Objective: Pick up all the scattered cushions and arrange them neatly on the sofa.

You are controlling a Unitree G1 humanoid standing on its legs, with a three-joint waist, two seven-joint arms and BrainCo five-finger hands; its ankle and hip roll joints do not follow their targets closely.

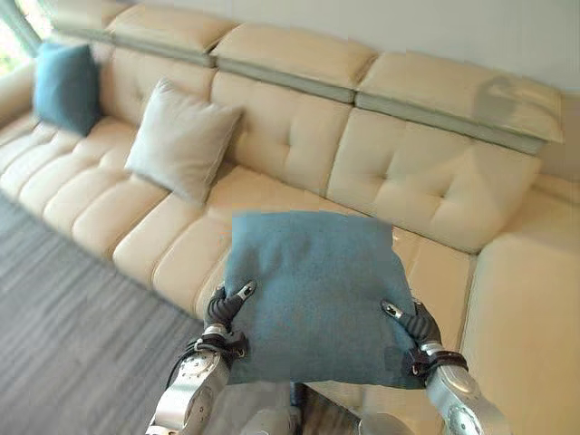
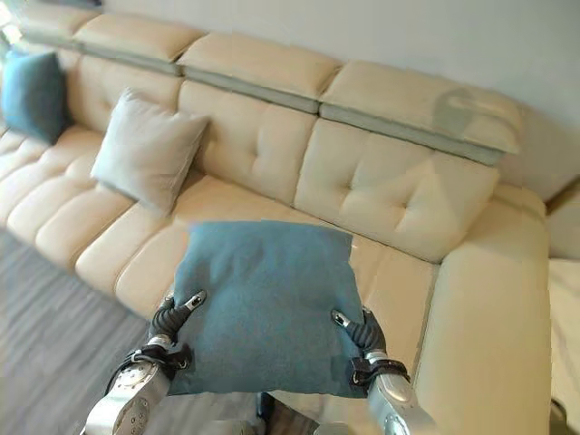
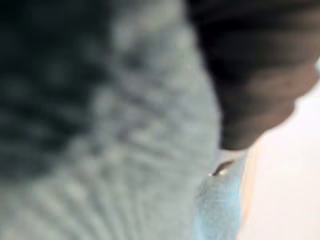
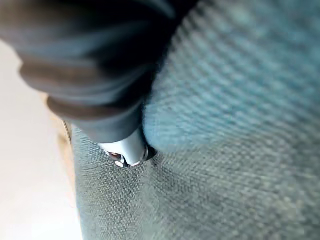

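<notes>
I hold a teal cushion (image 1: 308, 290) flat between both hands, in front of me and over the front of the cream sofa's (image 1: 299, 136) seat. My left hand (image 1: 222, 313) grips its left edge, thumb lying on the top face. At the right edge my right hand (image 1: 417, 331) does the same. The fingers of both hands are hidden under the cushion. In the right wrist view the teal fabric (image 4: 240, 150) presses against the hand's thumb (image 4: 127, 152). A light grey cushion (image 1: 181, 140) leans on the backrest to the left, and another teal cushion (image 1: 65, 86) stands at the far left end.
The sofa runs from the far left to an armrest on the right. Bare seat and tufted backrest (image 1: 426, 177) lie behind the held cushion. Grey striped carpet (image 1: 72, 326) covers the floor on the left.
</notes>
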